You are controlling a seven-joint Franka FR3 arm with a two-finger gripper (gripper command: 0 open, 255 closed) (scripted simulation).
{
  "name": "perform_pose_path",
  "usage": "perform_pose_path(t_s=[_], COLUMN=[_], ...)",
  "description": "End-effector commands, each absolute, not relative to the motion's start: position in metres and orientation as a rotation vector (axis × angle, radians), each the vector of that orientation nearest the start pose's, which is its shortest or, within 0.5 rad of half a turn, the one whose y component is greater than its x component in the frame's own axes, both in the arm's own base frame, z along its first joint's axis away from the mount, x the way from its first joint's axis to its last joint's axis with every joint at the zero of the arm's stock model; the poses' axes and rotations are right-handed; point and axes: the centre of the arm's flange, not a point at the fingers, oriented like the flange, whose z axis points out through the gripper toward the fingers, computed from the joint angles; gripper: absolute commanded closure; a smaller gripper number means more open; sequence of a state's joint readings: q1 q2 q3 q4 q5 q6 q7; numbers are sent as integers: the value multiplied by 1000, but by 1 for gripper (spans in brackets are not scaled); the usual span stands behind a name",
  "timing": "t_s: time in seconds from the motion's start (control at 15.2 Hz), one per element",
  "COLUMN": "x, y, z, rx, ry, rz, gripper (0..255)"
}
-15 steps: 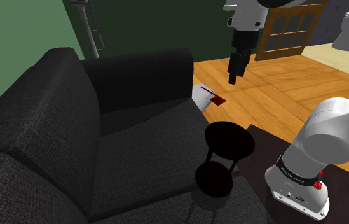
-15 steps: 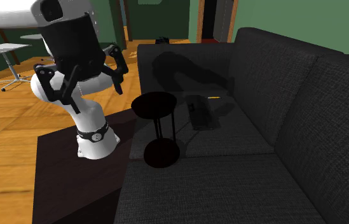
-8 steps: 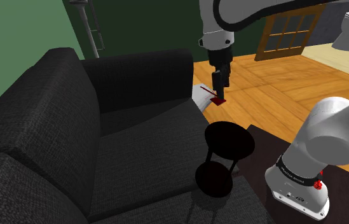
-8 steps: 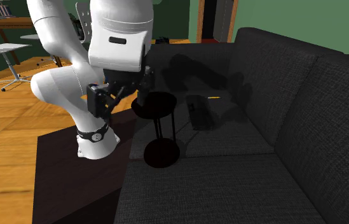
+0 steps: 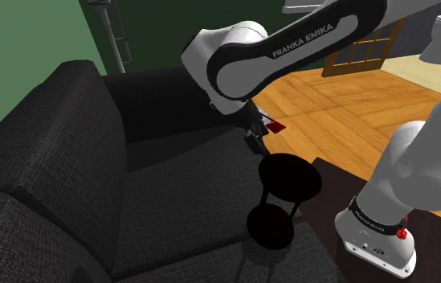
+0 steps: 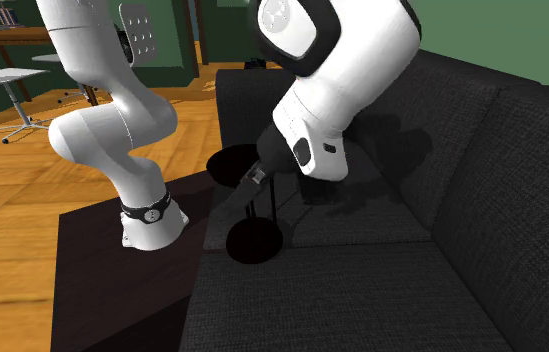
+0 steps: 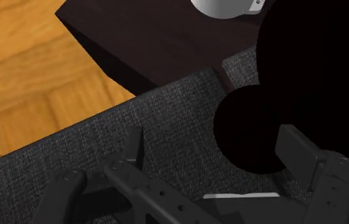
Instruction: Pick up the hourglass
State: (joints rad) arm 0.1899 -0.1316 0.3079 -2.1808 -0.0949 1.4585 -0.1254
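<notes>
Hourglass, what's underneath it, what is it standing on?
The hourglass stands upright on the dark sofa seat, near the seat's front edge. Its round black foot covers the patch of fabric directly beneath, so anything under there cannot be seen.

A home living room: a dark grey woven-fabric sofa (image 5: 66, 161) lies directly under the jaws of the black gripper (image 5: 256, 138). Warm wooden plank floor (image 5: 347, 120) lies beside them, with green walls (image 5: 18, 56) and a wooden glazed door (image 5: 367, 52) farther off.

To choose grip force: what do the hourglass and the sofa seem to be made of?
Hourglass: flat pure black, no shine or grain, so its material cannot be told.
Sofa: probably dark grey woven fabric, matte; a fine weave shows.
</notes>
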Motion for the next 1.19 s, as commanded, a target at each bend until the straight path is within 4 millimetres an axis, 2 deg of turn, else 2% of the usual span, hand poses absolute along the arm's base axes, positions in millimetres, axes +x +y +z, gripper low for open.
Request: perform_pose_path(t_s=[0.0,0.33,0.79,0.92,0.99,1.12], x=[375,345,345,345,345,345], y=[230,285,285,285,285,284], z=[373,299,262,259,258,258], rx=[-3022,-2875,-2875,-2875,-2875,-2874], ry=[-1130,-1447,-1447,-1447,-1447,-1446], rz=[1115,1459,1459,1459,1459,1459], gripper=[0,0,0,0,255,255])
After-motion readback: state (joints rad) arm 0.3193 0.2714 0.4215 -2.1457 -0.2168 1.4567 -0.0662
